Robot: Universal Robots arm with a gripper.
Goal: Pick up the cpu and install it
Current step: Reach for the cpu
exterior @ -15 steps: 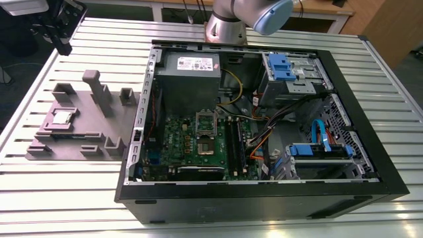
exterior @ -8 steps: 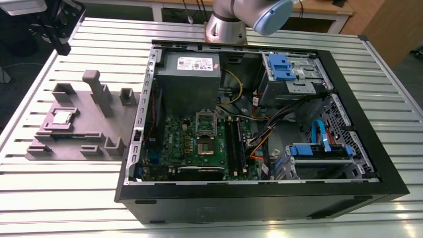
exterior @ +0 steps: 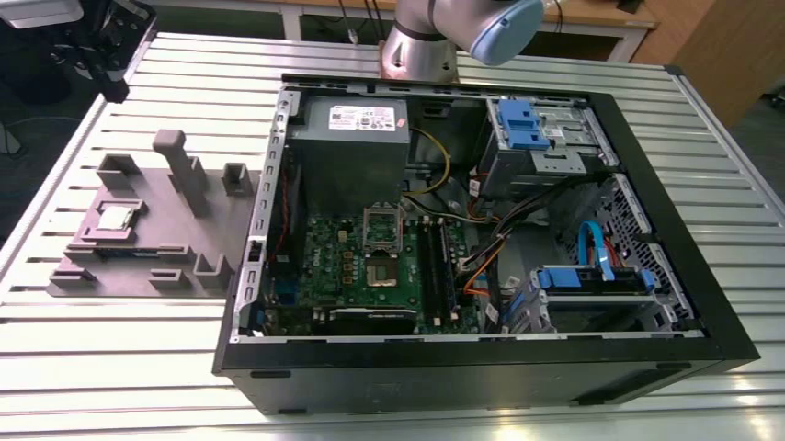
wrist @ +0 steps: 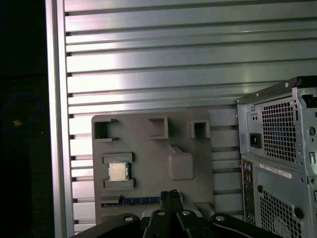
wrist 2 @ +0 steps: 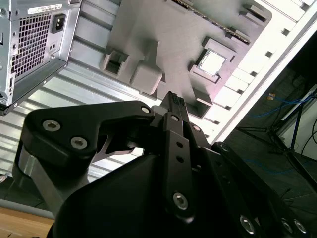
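In the first wrist view the gripper (wrist: 171,194) is nearest, its jaws pressed together with nothing between them. In the image its tip lies over the near edge of one grey tray (wrist: 143,163). Just past the tip, one memory stick (wrist: 141,201) stands on its long edge in a tray slot. Beyond it the cpu (wrist: 117,171) sits flat in its own square recess, silver top uncovered and apart from the gripper. One solid block (wrist: 181,163) rises beside that recess, and three open brackets line the tray's far edge. The tray rests on a slatted metal desk (wrist: 148,59), with one computer case (wrist: 282,163) standing beside the tray.

In the second wrist view the gripper (wrist 2: 173,101) shows the same shut tip. The cpu (wrist 2: 212,63) lies farther out on the tray (wrist 2: 148,29), and the case (wrist 2: 34,34) stands to one side.

In the exterior view the tray (exterior: 184,230) lies on the desk (exterior: 98,367) at the exterior view's left of the open case (exterior: 491,367), holding the cpu (exterior: 117,218). Inside the case are one metal socket frame (exterior: 382,227) on the green board, one grey power supply (exterior: 349,138) behind it, and two blue drive brackets (exterior: 521,124) among loose cables. The arm (exterior: 448,37) stands at the far desk edge.
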